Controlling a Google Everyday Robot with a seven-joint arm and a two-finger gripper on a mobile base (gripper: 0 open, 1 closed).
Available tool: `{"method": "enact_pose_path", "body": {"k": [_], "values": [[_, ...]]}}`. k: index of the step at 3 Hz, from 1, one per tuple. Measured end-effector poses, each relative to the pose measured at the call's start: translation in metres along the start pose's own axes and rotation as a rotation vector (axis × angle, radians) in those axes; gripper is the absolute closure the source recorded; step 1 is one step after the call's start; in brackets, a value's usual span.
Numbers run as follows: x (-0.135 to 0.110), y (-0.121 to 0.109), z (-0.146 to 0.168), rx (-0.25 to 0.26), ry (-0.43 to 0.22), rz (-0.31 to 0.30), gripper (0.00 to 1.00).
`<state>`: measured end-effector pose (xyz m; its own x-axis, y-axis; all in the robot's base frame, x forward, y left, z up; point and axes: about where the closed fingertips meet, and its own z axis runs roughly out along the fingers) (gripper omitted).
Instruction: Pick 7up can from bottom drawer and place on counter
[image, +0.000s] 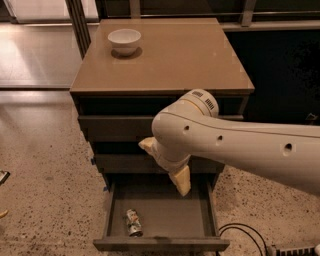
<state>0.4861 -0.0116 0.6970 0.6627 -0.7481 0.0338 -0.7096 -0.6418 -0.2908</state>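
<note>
The 7up can (133, 222) lies on its side at the front left of the open bottom drawer (160, 244). My gripper (165, 165) hangs above the drawer's rear, in front of the middle drawer, up and to the right of the can. Its two yellowish fingers (181, 181) are spread apart with nothing between them. The big white arm crosses in from the right and hides part of the drawer fronts. The tan counter (185, 55) tops the cabinet.
A white bowl (124, 40) stands on the counter's back left corner. A black cable (245, 232) lies on the speckled floor right of the drawer. A small object (3, 176) lies at the far left on the floor.
</note>
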Motion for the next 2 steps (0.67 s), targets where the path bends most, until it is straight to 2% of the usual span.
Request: {"method": "enact_pose_path", "body": {"k": [1,2], "values": [[0.009,0.015,0.073,-0.087,-0.012,-0.123,0.00],[0.004,0.035,0.165,-0.129,-0.064,-0.209,0.00]]}}
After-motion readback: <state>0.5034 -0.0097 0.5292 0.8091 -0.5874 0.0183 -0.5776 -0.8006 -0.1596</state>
